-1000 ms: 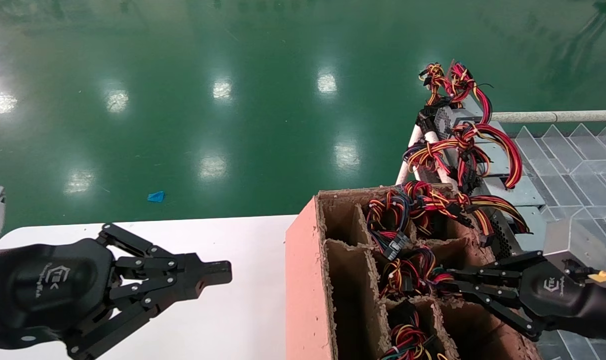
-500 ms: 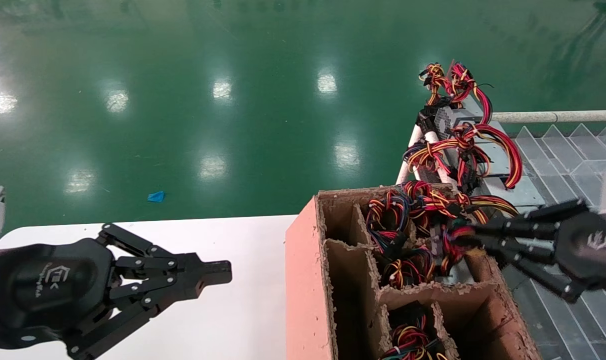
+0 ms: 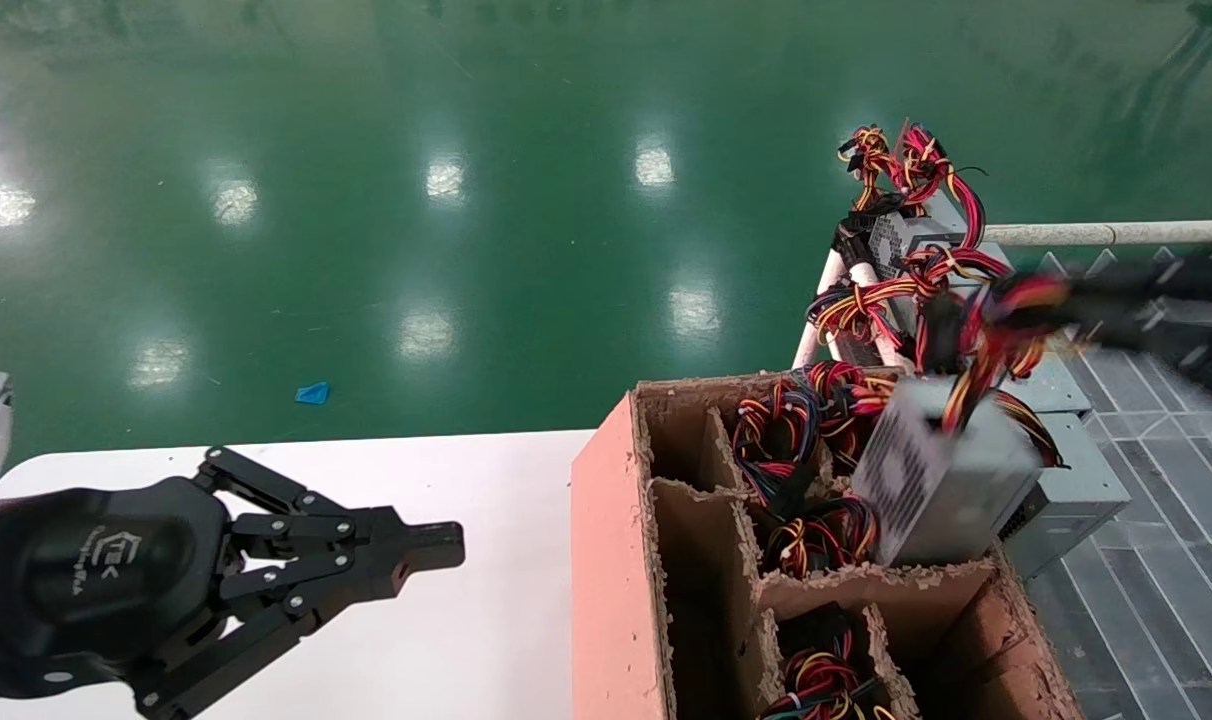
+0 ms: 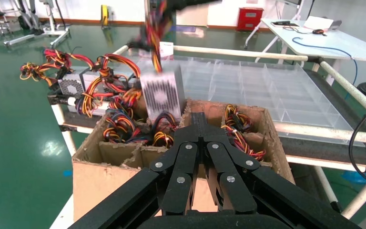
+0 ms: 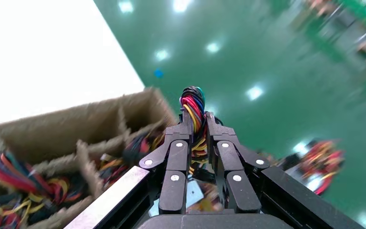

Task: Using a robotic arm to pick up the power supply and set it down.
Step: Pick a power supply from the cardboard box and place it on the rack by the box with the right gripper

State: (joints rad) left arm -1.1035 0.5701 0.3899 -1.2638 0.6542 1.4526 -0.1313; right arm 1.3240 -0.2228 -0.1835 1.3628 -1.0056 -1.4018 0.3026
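A silver-grey power supply (image 3: 941, 470) with a perforated side hangs tilted by its red, yellow and black wire bundle (image 3: 976, 340), its lower end still inside the cardboard box (image 3: 606, 560). My right gripper (image 3: 1006, 300) is above the box's far right corner, shut on that wire bundle (image 5: 194, 107). The left wrist view shows the power supply (image 4: 162, 93) dangling above the box (image 4: 100, 176). My left gripper (image 3: 446, 545) is parked over the white table, shut and holding nothing (image 4: 199, 119).
The divided box holds more wire bundles (image 3: 816, 535) in its compartments. Other power supplies (image 3: 1066, 490) with wires (image 3: 906, 170) lie on the rack behind it. A clear divided tray (image 3: 1156, 390) lies to the right. The white table (image 3: 466, 620) is on the left.
My right gripper has risen and pulled back to the right with the wires in it, drawing the power supply up out of its compartment. The left arm has not moved.
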